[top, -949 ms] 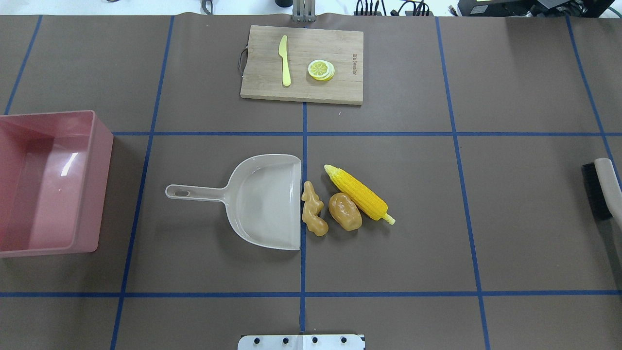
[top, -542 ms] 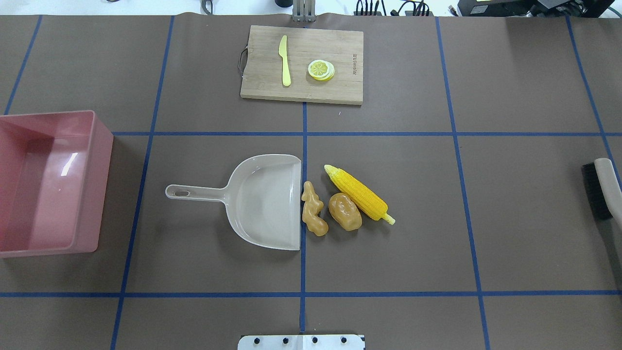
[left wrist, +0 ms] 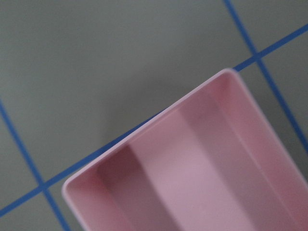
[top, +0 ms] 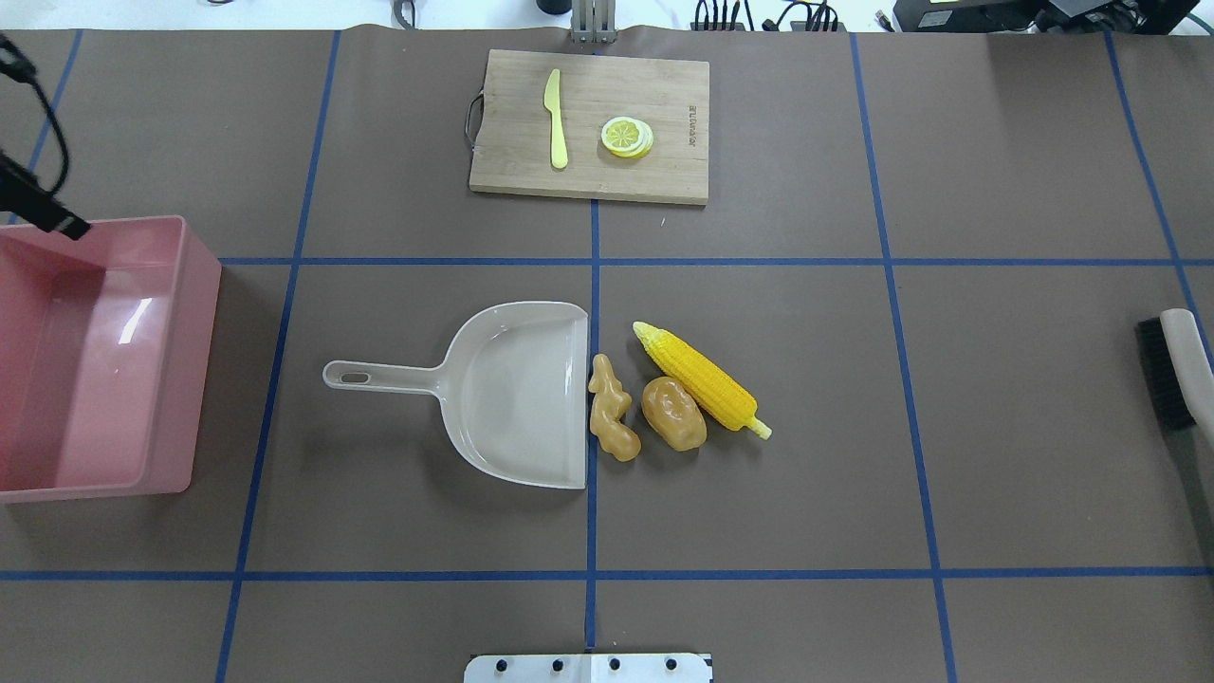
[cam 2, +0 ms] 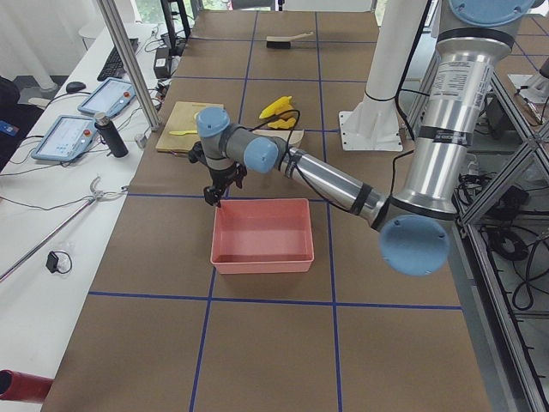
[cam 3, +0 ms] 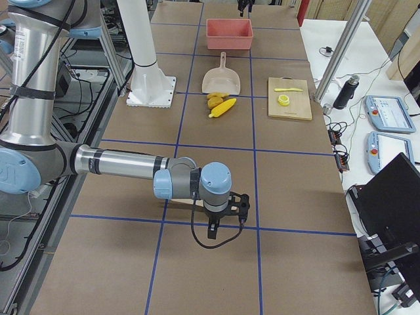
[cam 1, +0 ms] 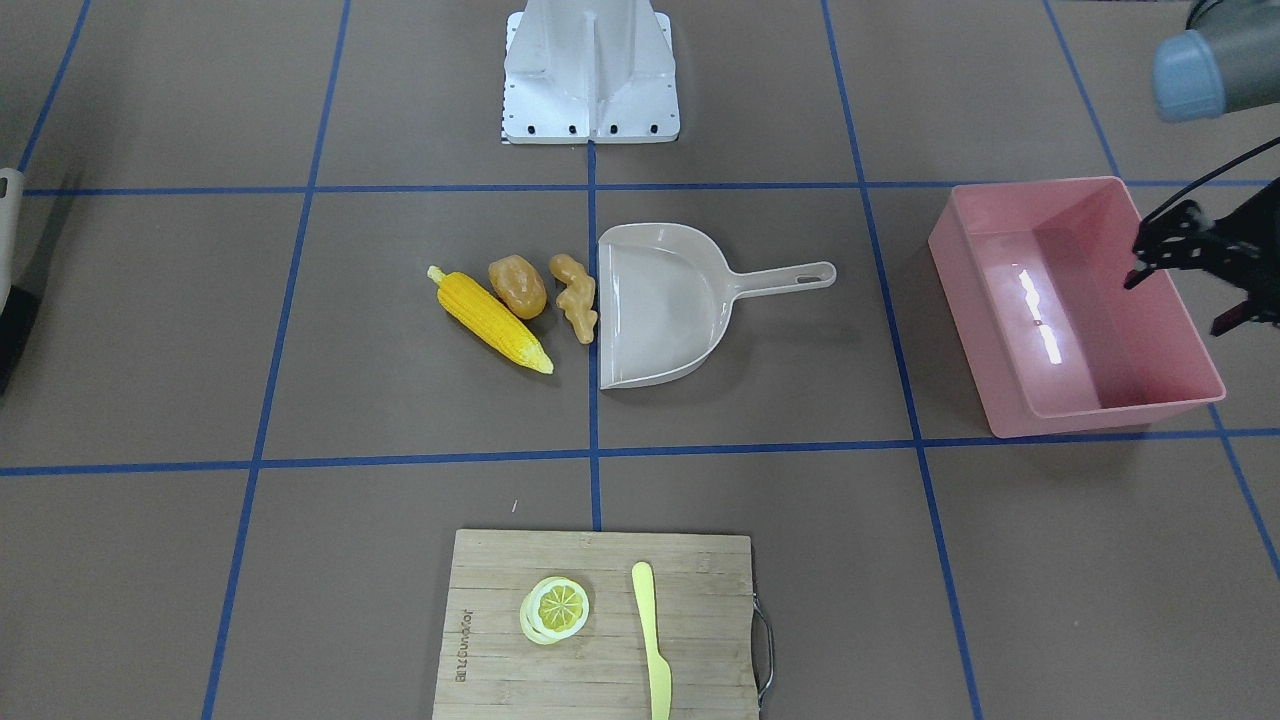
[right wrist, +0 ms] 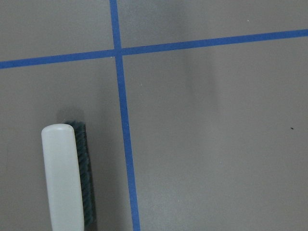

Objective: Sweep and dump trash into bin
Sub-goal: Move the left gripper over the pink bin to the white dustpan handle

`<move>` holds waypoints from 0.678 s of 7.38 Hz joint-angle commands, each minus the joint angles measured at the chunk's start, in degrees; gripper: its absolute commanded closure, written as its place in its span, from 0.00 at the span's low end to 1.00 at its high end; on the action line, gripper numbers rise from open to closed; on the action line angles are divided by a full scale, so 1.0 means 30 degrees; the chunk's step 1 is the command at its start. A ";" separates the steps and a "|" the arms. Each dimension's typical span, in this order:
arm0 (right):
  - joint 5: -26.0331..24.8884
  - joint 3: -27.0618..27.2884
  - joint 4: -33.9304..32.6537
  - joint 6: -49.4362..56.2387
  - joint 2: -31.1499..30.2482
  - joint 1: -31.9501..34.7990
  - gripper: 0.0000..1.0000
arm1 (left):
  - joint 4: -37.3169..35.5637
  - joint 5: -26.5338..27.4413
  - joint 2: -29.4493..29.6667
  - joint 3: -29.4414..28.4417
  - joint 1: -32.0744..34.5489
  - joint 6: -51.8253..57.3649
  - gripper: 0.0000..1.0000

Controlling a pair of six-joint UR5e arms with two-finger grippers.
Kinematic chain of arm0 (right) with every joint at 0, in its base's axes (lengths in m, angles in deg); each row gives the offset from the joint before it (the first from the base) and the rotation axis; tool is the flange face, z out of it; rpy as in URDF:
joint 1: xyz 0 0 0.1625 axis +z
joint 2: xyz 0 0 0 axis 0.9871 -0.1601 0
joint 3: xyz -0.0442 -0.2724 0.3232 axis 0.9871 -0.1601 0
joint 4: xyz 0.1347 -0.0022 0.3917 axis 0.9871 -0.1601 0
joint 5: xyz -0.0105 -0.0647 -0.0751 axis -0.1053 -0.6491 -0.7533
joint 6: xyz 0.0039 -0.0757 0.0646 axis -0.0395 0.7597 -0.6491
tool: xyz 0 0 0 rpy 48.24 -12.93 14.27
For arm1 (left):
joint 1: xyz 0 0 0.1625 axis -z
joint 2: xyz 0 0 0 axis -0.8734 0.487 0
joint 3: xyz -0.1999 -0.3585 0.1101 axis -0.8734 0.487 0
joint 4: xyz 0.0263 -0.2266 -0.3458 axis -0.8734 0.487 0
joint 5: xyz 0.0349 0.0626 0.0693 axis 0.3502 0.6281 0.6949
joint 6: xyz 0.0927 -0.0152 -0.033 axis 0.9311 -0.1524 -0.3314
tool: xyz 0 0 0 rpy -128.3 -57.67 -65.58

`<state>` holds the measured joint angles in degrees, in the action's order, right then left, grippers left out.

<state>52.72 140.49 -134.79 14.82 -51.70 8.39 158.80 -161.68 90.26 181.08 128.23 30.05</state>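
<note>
Barely begun: corn cob (top: pixel 702 381), potato (top: pixel 673 413) and ginger root (top: pixel 610 408) unswept beside dustpan (top: pixel 512 398), bin (top: pixel 201 360) empty, brush (right wrist: pixel 67 178) untouched, left tool (cam 2: pixel 211 196) and right tool (cam 3: pixel 220 226) open.

Silver tube links on left arm (cam 2: pixel 334 182) and right arm (cam 3: pixel 118 164), with grey joint housings and pale blue end caps (cam 2: pixel 414 245). Printed label bands (cam 2: pixel 450 81) on the upright tubes. Black left gripper (cam 1: pixel 1174 305) and right gripper (cam 3: pixel 213 230), thin black cable (cam 3: pixel 216 241) looped at the wrists. White pedestal (cam 1: pixel 590 80), dark bolts along its foot.
</note>
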 commanded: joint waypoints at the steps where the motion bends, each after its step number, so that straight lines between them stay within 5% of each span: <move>1: 0.0333 0.1845 0.0038 -0.1585 -0.1349 -0.0484 0.00 | 0.0536 0.0184 0.2344 0.0065 -0.3137 0.0098 0.02; 3: 0.1264 0.2238 0.0240 -0.1906 -0.2177 -0.2870 0.00 | 0.4386 0.0969 0.2496 0.0065 -0.4812 0.0186 0.01; 5: 0.1038 0.2124 0.4899 -0.6749 -0.3290 -0.5017 0.00 | 0.5463 0.0976 0.2757 0.0794 -0.5521 0.0216 0.02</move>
<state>55.99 146.89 -128.80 2.62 -59.46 -2.56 173.22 -158.95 97.93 182.25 113.24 30.64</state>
